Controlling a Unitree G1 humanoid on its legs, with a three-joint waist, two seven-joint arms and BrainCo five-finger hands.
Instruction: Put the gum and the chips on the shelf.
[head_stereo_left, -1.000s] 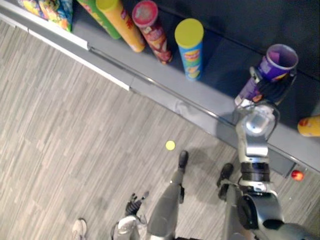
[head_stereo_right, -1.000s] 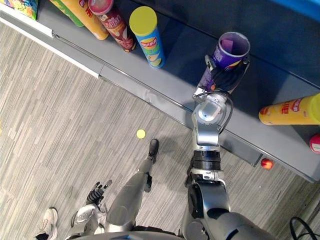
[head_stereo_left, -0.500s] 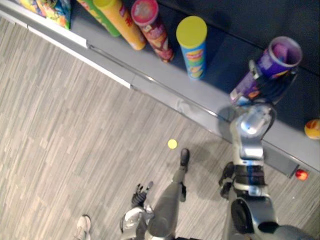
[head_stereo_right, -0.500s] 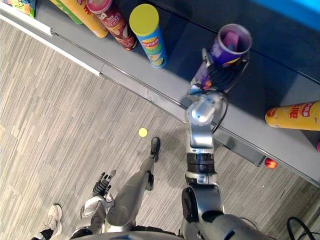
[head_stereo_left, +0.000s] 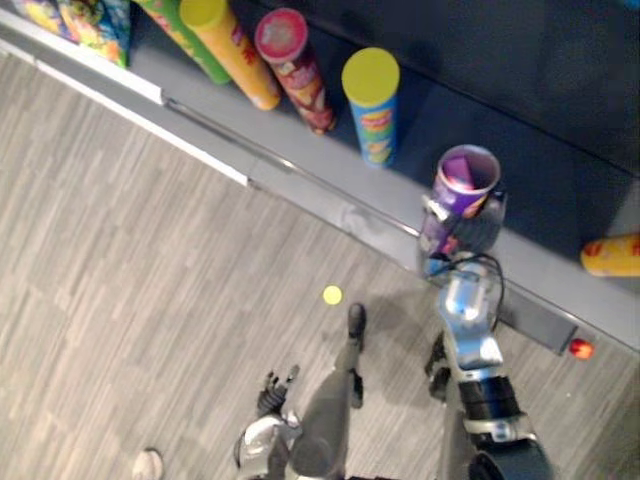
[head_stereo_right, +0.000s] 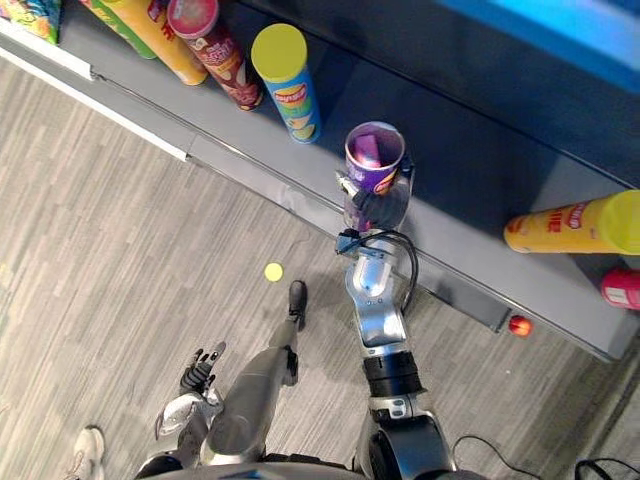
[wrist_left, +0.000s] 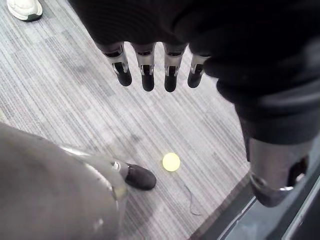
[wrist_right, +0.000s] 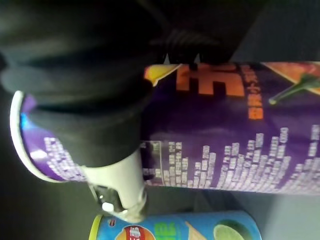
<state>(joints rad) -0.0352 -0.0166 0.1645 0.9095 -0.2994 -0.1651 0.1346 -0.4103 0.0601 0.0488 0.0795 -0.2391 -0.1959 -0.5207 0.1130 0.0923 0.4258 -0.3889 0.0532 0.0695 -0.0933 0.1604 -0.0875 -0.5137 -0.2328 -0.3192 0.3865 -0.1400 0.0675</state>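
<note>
While the right hand is clamped round the upper body of the purple chips can, that can stands upright at the front edge of the shelf. From above, the dark cover masks the grasp, but the right wrist view shows the thumb curled across the label, with a blue can just beside. The left hand hangs low over the floor, fingers straight and holding nothing, a yellow dot beneath them.
</note>
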